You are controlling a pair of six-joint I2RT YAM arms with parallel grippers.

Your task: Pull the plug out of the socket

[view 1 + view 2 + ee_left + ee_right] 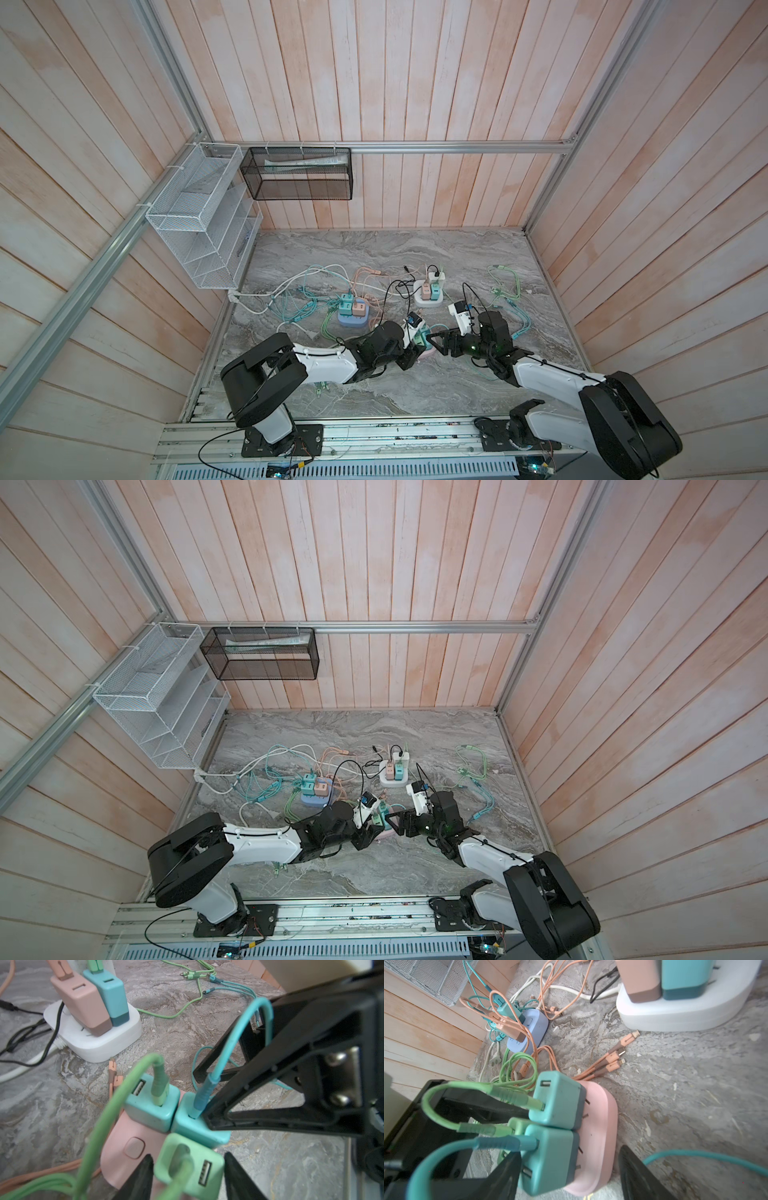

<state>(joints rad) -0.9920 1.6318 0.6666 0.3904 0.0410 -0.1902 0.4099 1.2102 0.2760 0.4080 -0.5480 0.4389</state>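
A pink socket [122, 1142] [598, 1126] lies at the table's front middle [429, 354]. Two teal plugs [149, 1109] [550, 1157] and a green plug [191, 1167] stand in it, each with a cable. My left gripper [188, 1156] [417, 345] is half open around the green plug, one finger against each side. The green plug stands further off the socket than the teal ones. My right gripper [570, 1151] [432, 341] is open and straddles the near teal plug and the socket's edge. One finger [270, 1088] rests on that plug's top. A small gap shows at the other.
A white socket [430, 301] [116, 1043] with a pink and a teal plug stands just behind. A blue socket [351, 320] [533, 1024] with plugs sits left. Loose cables [505, 286] sprawl around. A white wire rack [199, 220] and a black basket [297, 172] hang on the walls.
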